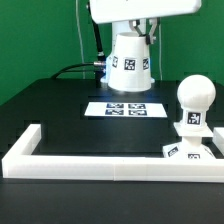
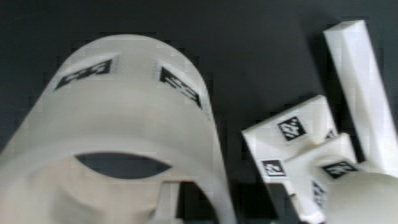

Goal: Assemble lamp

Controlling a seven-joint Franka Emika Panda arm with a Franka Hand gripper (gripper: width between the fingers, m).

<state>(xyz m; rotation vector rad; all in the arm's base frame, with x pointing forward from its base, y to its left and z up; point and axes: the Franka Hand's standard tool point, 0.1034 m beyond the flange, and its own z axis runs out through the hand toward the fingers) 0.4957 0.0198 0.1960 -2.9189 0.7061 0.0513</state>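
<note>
The tool (image 1: pixel 131 38) carried the shade (image 1: pixel 130 62) in the air above the marker board (image 1: pixel 126 108), over the middle of the black desk (image 1: pixel 60 115). Its fingers were nearly closed on the shade's upper rim. The bulb (image 1: pixel 192 104) stood on the base (image 1: pixel 190 148) near the desk's front corner, beside the border (image 1: pixel 100 160).

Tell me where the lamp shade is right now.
In the exterior view the shade hangs in the hand, lifted above the marker board at centre. The bulb on the base stands off to that view's right.
</note>
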